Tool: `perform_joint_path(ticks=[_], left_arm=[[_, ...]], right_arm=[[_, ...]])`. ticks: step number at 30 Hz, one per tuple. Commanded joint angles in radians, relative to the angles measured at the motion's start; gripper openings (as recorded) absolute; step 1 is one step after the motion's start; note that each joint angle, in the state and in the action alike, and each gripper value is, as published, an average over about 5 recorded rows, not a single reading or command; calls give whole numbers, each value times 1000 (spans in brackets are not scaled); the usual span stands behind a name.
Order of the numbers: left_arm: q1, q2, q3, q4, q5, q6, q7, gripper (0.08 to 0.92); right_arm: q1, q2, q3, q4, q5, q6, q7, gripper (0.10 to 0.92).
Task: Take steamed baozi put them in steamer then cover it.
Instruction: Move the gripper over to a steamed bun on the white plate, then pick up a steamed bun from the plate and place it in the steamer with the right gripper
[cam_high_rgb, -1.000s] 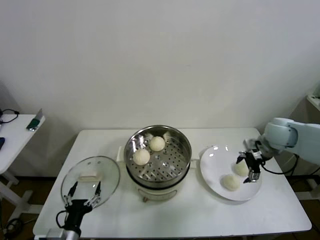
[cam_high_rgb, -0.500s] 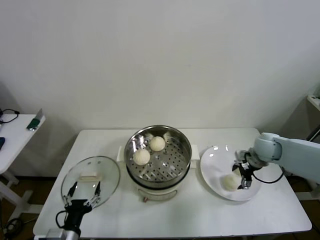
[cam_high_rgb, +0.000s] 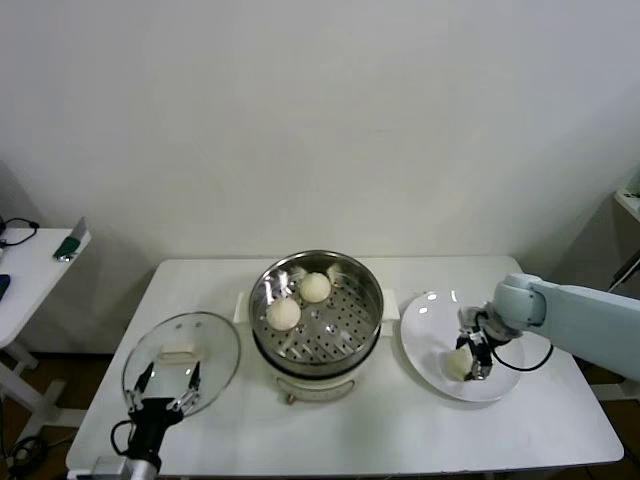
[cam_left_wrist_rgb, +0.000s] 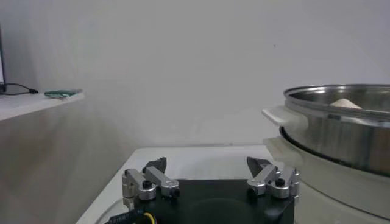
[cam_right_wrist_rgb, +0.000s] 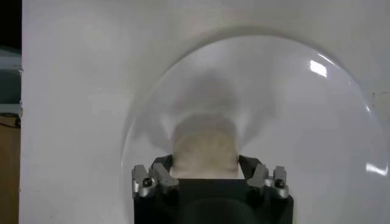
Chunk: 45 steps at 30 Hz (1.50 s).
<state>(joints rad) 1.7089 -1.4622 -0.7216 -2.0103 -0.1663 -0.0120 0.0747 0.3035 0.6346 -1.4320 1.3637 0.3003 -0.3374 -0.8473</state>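
The right gripper (cam_high_rgb: 468, 352) is down over the white plate (cam_high_rgb: 432, 330), on the right side of the white surface (cam_high_rgb: 400, 420). In the right wrist view its two fingers (cam_right_wrist_rgb: 159, 176) stand on either side of one steamed baozi (cam_right_wrist_rgb: 205, 149), the bun filling the gap between them — whether the pads actually press on the dough cannot be told. In the head view that baozi (cam_high_rgb: 457, 364) shows as a pale round shape on the near half of the plate, partly covered by the gripper. Only this one bun can be made out on the plate; the gripper hides whatever lies directly behind it.

The steamer (cam_high_rgb: 315, 310) sits in the middle of the surface, just left of the plate, its steel basket open at the top in the white pot base. Two baozi lie on its perforated floor: one toward the back (cam_high_rgb: 315, 287) and one nearer the front left (cam_high_rgb: 283, 313), close together but apart. From the left wrist view the steamer's steel rim (cam_left_wrist_rgb: 341, 97) and white base fill the side of the picture, with the top of a bun just showing above the rim.

The cover (cam_high_rgb: 182, 360) lies flat on the surface to the left of the steamer, its cream handle (cam_high_rgb: 176, 354) facing up. The left gripper (cam_high_rgb: 165, 390) hangs at the near edge of the cover, fingers (cam_left_wrist_rgb: 146, 182) spread wide and holding nothing — well apart from the buns.
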Motion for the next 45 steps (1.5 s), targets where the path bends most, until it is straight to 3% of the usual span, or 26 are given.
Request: perform_joint_path(ticks=[1,12,20,29,45], left_arm=[[-2,-2,3,1,1,1,0,823],[-10,3,2,1,2,5,1,823],[-18,5,5,2,8,6,1,823],[-11,3,1,-8,12,6,1,823],[4,-5,-7,-14,13,1,-1,823]], right_arm=[[65,14,-31,-2,-5,11,-20,697],[657,157,-366,75,51,260,-155,689],[915,313,-281,255,8,434,-197,687],[792,456,-135,470,-124,438,-113,689],[467,571,-170,396,-305,409,-47,688]])
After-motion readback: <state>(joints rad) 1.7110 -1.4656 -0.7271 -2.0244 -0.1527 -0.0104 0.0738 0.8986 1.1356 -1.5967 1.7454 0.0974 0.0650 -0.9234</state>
